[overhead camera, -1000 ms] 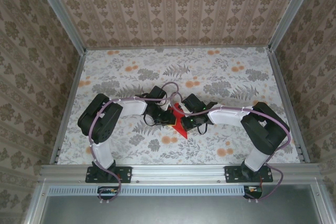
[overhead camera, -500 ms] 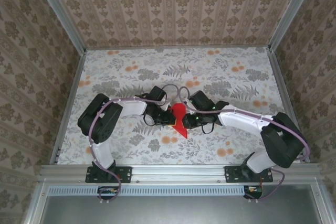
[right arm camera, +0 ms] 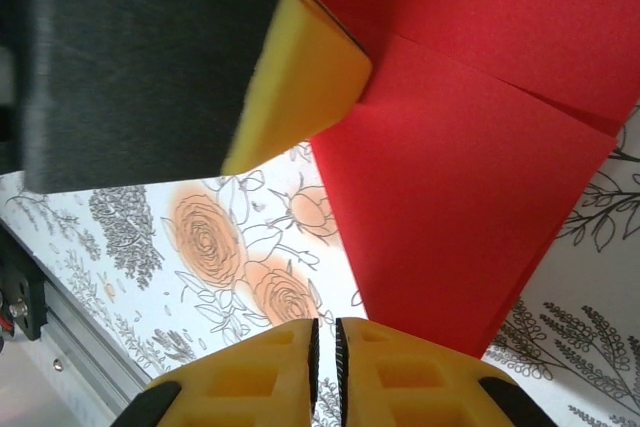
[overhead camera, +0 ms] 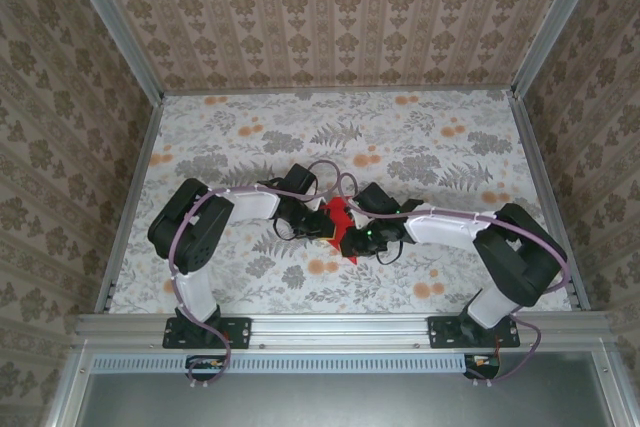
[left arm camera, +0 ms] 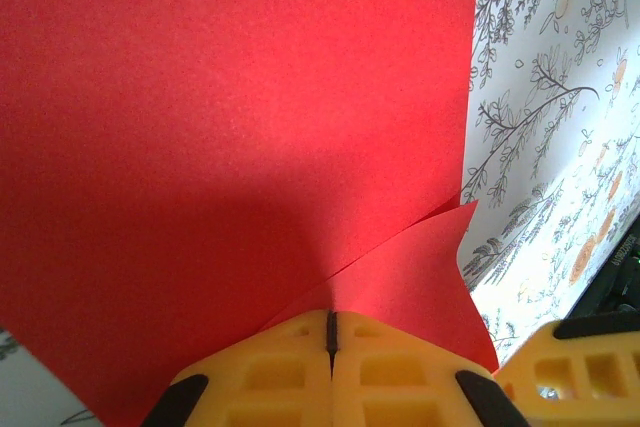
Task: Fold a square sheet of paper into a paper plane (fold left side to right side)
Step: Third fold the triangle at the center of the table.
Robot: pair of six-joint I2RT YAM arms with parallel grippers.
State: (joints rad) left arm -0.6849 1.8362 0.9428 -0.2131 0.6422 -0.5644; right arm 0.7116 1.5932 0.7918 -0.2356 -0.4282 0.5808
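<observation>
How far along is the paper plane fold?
Done: the red sheet already carries folds, with stacked layers in the right wrist view and a pointed shape from above. In hand: the left claw is shut on a raised flap; the right claw sits nearly closed at the sheet's edge, with no paper seen in its grip. Left: pressing this fold flat; no finished dart yet.

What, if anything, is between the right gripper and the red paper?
Nothing visible. The right gripper sits right at the edge of the red paper. The left gripper pinches another part of the paper, off to the side, not in between.
</observation>
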